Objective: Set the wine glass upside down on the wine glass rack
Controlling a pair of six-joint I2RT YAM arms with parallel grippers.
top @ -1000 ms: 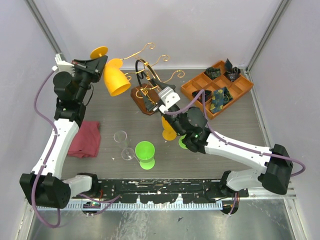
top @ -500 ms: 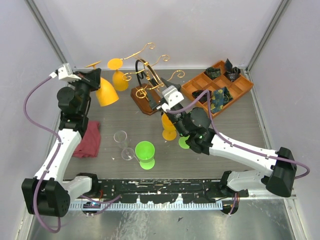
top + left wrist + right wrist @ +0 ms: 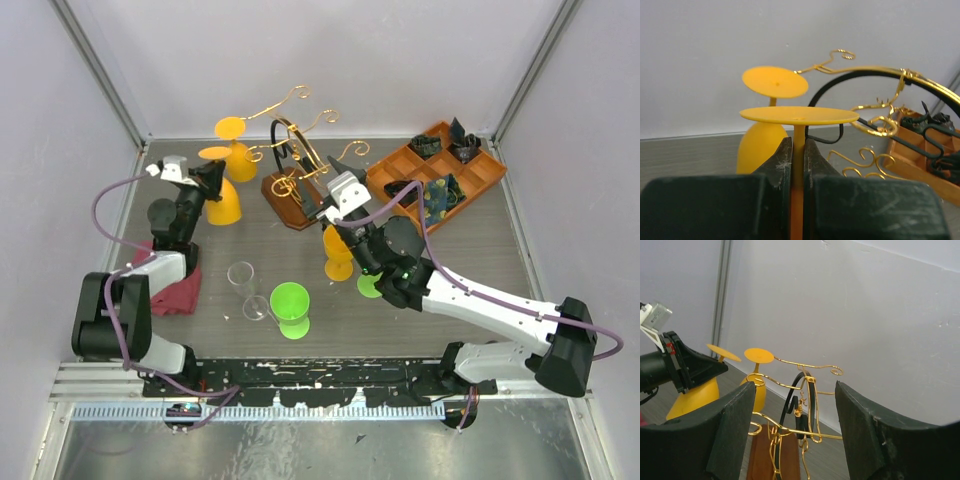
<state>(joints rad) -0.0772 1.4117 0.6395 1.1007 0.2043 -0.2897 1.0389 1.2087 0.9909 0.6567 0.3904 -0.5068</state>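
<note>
An orange wine glass (image 3: 222,203) is upside down, foot up, just left of the wine glass rack (image 3: 297,152), and my left gripper (image 3: 206,178) is shut on its stem (image 3: 798,135). Its flat foot (image 3: 799,115) sits just above the jaws. The rack has gold wire arms (image 3: 790,387), a dark hoop and a brown wooden base (image 3: 290,200). A second orange glass (image 3: 231,129) hangs inverted on the rack's left arm (image 3: 762,145). My right gripper (image 3: 328,165) stands open and empty over the rack's right side, with the rack between its fingers (image 3: 795,415) in the wrist view.
Another orange glass (image 3: 338,256) and a green foot (image 3: 370,286) stand beside the right arm. A green glass (image 3: 290,303) and one clear glass (image 3: 241,273) are near the front. A red cloth (image 3: 166,281) lies at the left and an orange compartment tray (image 3: 480,175) at the back right.
My left arm has come down and in, bringing the orange glass from high and tilted to low and foot-up beside the rack. The right gripper has shifted only slightly.
</note>
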